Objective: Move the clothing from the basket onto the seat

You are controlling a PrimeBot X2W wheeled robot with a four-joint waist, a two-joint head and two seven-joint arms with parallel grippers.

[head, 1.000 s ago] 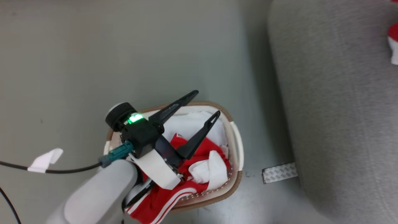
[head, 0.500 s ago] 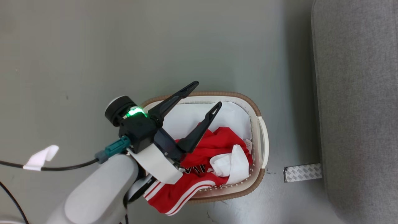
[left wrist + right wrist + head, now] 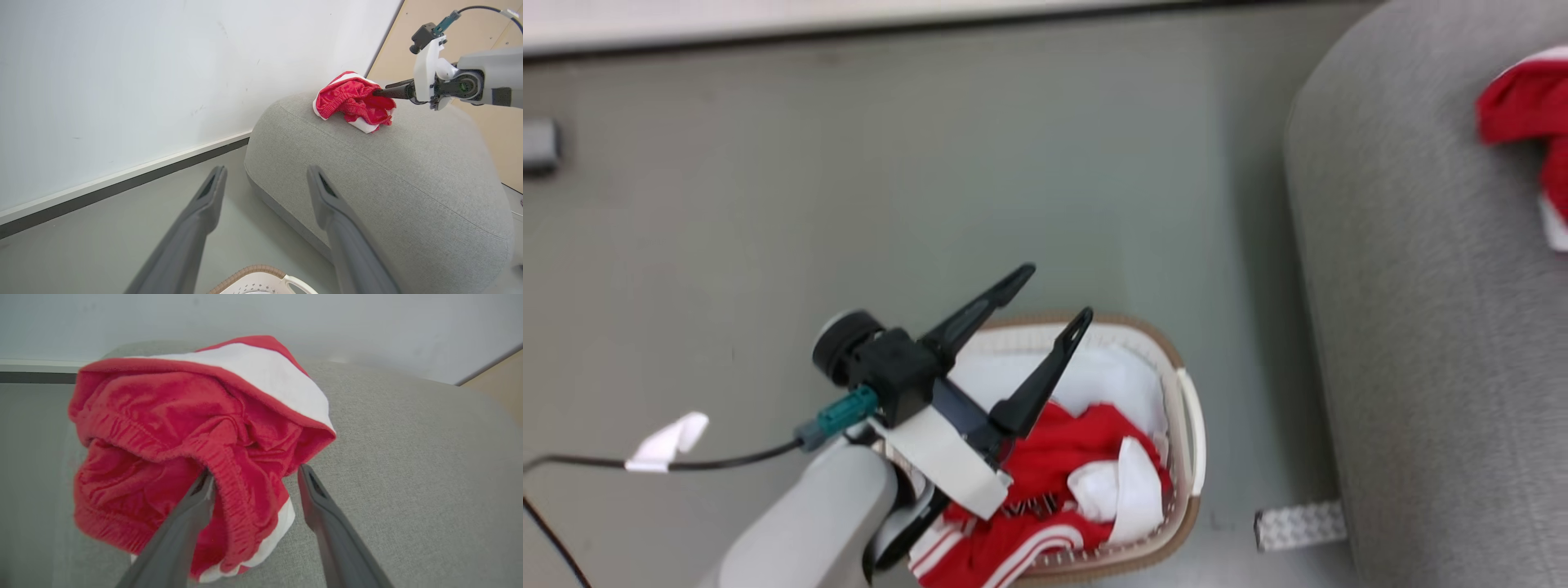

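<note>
Head view: the left pincer (image 3: 1054,296) stands spread above the basket (image 3: 1186,412). Below its fingers, red clothes (image 3: 1086,437) lie on a white cloth (image 3: 1111,380), with what looks like dark lettering (image 3: 1031,510), too blurred to read.

Left wrist view: far beyond this pincer, a red garment (image 3: 347,102) sits on the seat (image 3: 367,183).

Right wrist view: the right pincer (image 3: 255,473) is spread, with the garment's elastic hem between its fingers.

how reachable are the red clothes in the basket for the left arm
Probably yes: the open left end effector hovers over the basket, and the red clothes lie uncovered on top.
</note>
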